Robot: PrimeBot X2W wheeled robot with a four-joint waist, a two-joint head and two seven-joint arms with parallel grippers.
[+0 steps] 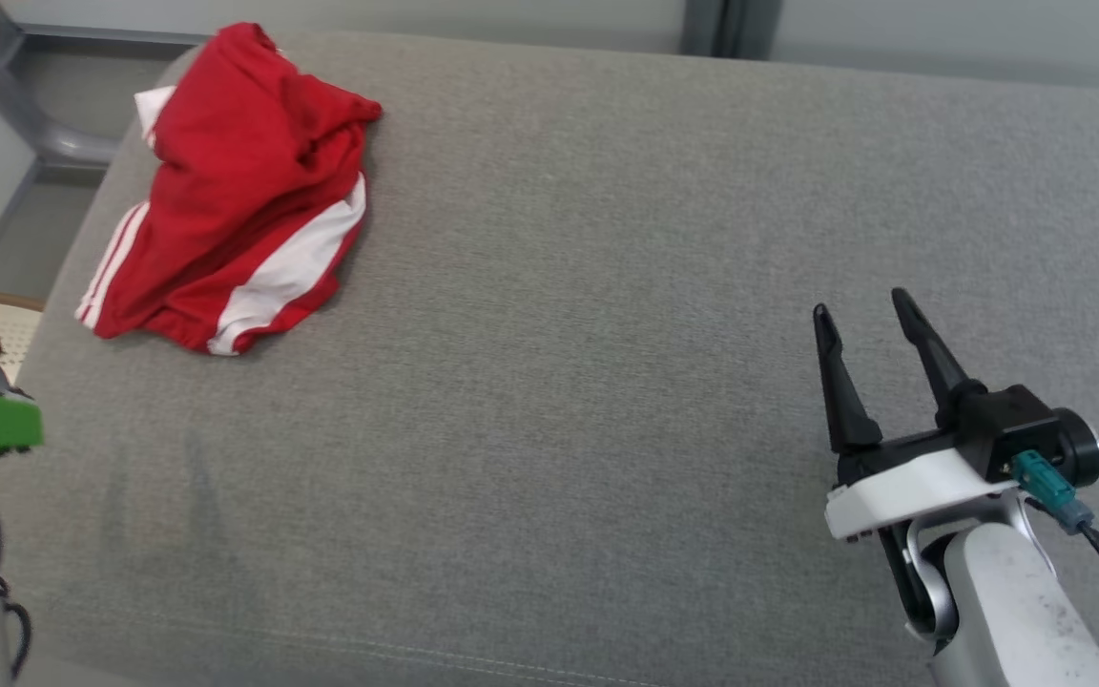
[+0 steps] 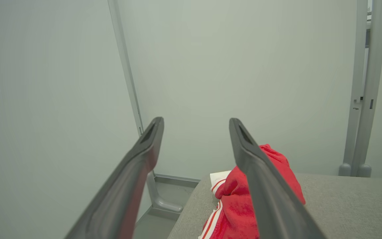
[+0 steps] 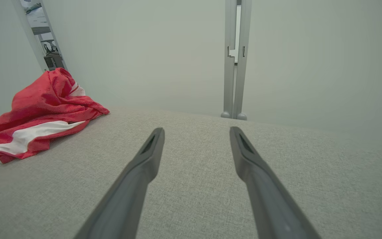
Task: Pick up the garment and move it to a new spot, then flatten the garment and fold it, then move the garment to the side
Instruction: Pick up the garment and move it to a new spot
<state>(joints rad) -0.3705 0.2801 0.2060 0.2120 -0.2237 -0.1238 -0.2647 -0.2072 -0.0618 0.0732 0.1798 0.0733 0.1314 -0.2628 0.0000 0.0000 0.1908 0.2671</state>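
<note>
The garment [image 1: 239, 191] is a red piece with white stripes, crumpled in a heap at the far left corner of the grey cushioned surface [image 1: 588, 286]. In the right wrist view the garment [image 3: 38, 113] lies off to the left, well away from my right gripper [image 3: 196, 131]. That right gripper [image 1: 861, 310] hovers open over the surface at the near right, nothing between its fingers. My left gripper [image 2: 196, 121] is open too, raised past the surface's left edge, with the garment [image 2: 277, 179] partly hidden behind its right finger.
The surface's left edge [image 1: 72, 277] drops to a grey floor with a metal post base [image 1: 72, 143]. Pale partition walls with a grey upright [image 3: 234, 59] stand behind. A wide stretch of bare fabric lies between the garment and my right gripper.
</note>
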